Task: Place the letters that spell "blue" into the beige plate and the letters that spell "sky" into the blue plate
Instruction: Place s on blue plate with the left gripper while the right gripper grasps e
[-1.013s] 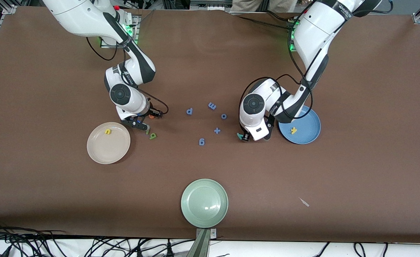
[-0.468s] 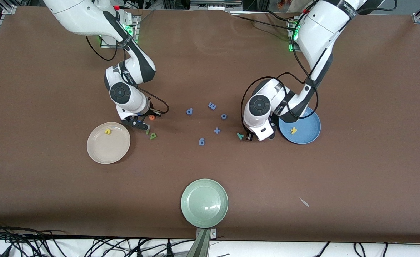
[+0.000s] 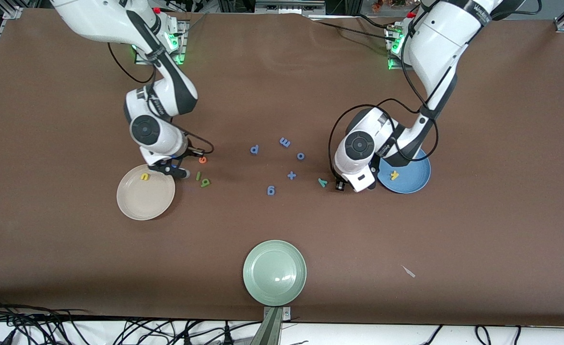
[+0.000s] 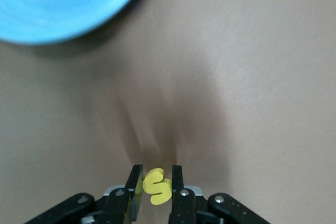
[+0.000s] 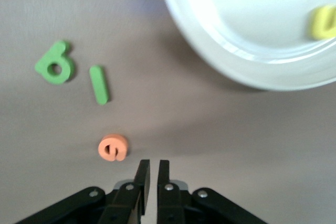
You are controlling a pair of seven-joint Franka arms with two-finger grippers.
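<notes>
Fingers of my left tool [image 4: 156, 186] clench the small yellow foam s [image 4: 157, 186], seen only at that wrist, just beside the round blue plate [image 3: 414, 179] holding the yellow k [image 3: 394, 175]. My right tool [image 5: 149, 174] is clenched on nothing, the orange foam e [image 5: 112, 148] at its ten o'clock, the beige plate [image 5: 231, 61] at two.

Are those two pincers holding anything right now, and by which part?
The left pincer pinches the yellow s across its sides. The right pincer is shut on nothing; the orange e lies beside it.
</notes>
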